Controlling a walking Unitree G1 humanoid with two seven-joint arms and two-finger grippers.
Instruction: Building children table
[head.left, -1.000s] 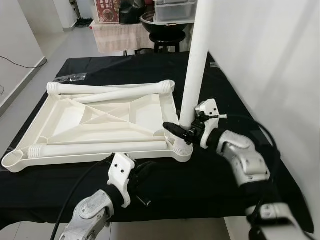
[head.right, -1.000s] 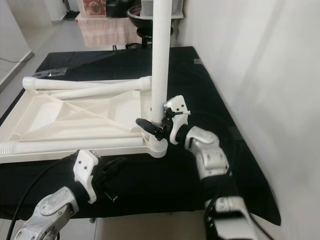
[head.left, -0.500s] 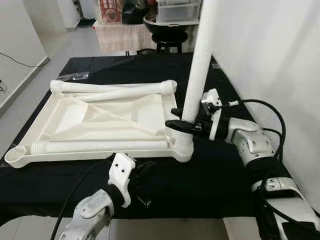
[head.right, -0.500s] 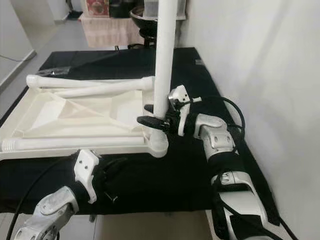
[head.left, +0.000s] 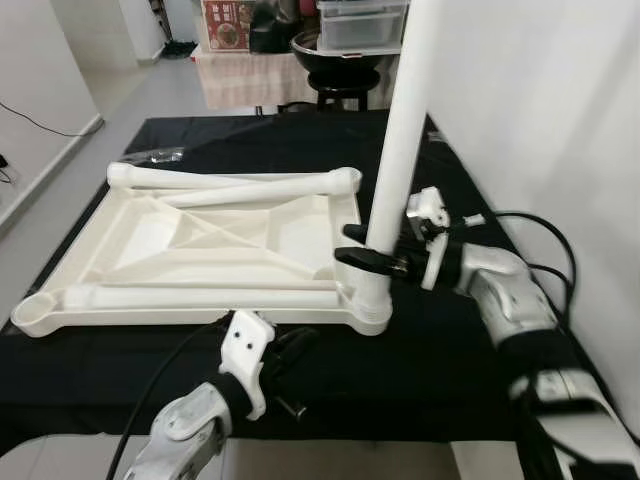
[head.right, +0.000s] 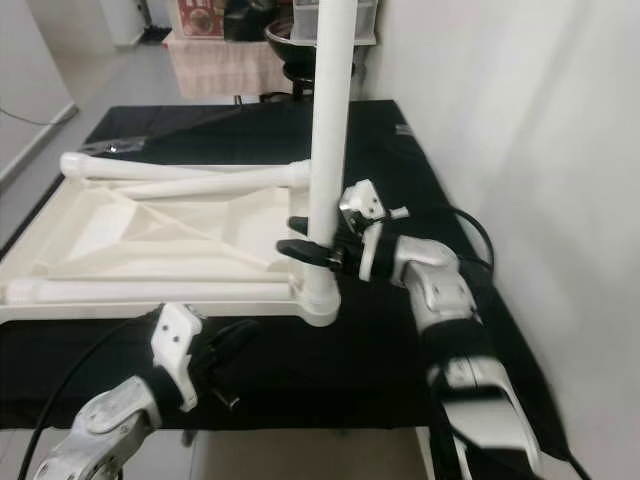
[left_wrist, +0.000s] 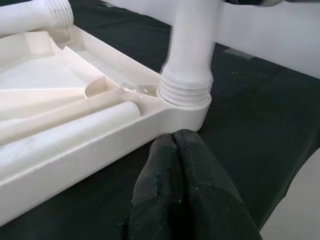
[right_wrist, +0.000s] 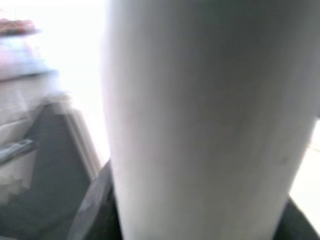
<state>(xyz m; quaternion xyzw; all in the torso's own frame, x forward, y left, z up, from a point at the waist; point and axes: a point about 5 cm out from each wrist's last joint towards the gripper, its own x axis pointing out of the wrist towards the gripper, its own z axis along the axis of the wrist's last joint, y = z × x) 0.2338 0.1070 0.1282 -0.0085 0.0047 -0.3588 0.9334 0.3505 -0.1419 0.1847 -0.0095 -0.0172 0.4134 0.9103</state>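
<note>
The white plastic tabletop (head.left: 215, 250) lies upside down on a black cloth (head.left: 440, 340), ribbed underside facing up. At its near right corner a white table leg (head.left: 398, 170) stands upright in the corner socket (head.left: 370, 305), rising past the top of the head views. The left wrist view shows what those views do not: the leg's ribbed threaded collar (left_wrist: 184, 92) sits right on the socket rim. Three loose legs (head.left: 200, 298) lie flat inside the tabletop, one along the near edge, two near the far edge.

The right gripper (head.left: 362, 246) grasps the upright leg low down, one black finger on each side of the tube, just above the socket. In the right wrist view the leg (right_wrist: 200, 130) is a blurred white column very close to the lens.

The left gripper (head.left: 283, 352) rests over the black cloth just near of the tabletop's near edge, apart from it; the left wrist view shows its two fingers (left_wrist: 185, 200) pressed together and clenched on nothing.

Beyond the table's far end stand a black stool (head.left: 335, 75) and a cloth-draped stand (head.left: 250, 75).
</note>
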